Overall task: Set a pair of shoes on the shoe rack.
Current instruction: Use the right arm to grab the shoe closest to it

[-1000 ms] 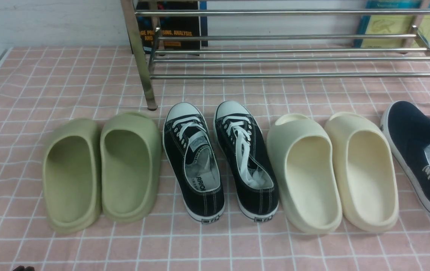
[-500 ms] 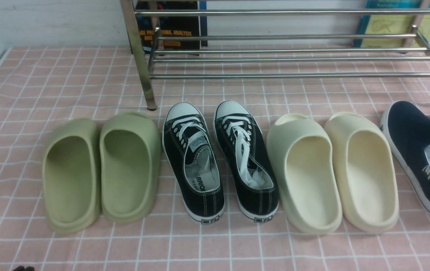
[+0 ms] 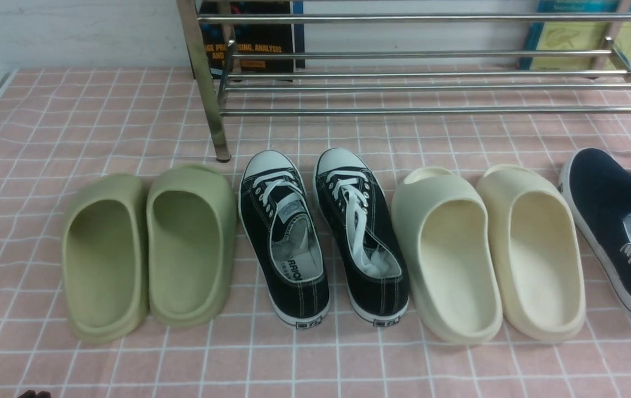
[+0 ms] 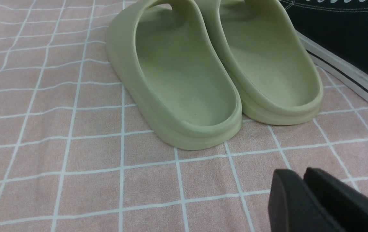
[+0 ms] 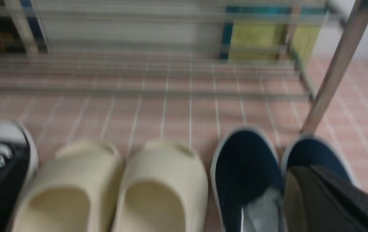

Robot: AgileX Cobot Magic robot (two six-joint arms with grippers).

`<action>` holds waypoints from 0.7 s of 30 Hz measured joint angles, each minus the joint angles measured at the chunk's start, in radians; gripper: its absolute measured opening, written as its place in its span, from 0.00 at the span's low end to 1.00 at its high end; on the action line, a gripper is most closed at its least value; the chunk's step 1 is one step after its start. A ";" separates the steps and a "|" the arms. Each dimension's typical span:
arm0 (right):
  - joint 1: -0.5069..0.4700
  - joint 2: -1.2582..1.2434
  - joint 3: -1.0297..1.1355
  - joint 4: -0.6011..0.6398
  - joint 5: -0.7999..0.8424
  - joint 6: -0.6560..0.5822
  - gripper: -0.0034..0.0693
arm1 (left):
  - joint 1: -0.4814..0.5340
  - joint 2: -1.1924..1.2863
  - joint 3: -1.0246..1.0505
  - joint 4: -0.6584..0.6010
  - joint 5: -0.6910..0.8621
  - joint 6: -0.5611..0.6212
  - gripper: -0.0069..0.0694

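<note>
navy shoes (image 3: 608,215) before chrome rack (image 3: 426,110)

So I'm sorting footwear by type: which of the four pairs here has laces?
The black sneakers with white toe caps, second pair from the left, between the green slides and the cream slides. The navy pair shows no laces.

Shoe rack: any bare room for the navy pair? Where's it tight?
Lower rods of the shoe rack are bare across their visible length. Free too: the cloth strip between front rod and shoe toes, and left of the green slippers. Crowded: the row, navy shoes beside cream slippers beside black sneakers, narrow gaps.
</note>
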 joint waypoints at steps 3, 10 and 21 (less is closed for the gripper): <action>0.000 0.139 -0.094 0.001 0.193 -0.009 0.05 | 0.000 0.000 0.000 0.000 0.000 0.000 0.21; 0.000 0.390 -0.260 0.006 0.377 -0.031 0.22 | 0.000 0.000 0.000 0.000 0.000 0.000 0.22; 0.000 0.662 -0.284 -0.059 0.283 -0.031 0.60 | 0.000 0.000 0.000 0.000 0.000 0.000 0.23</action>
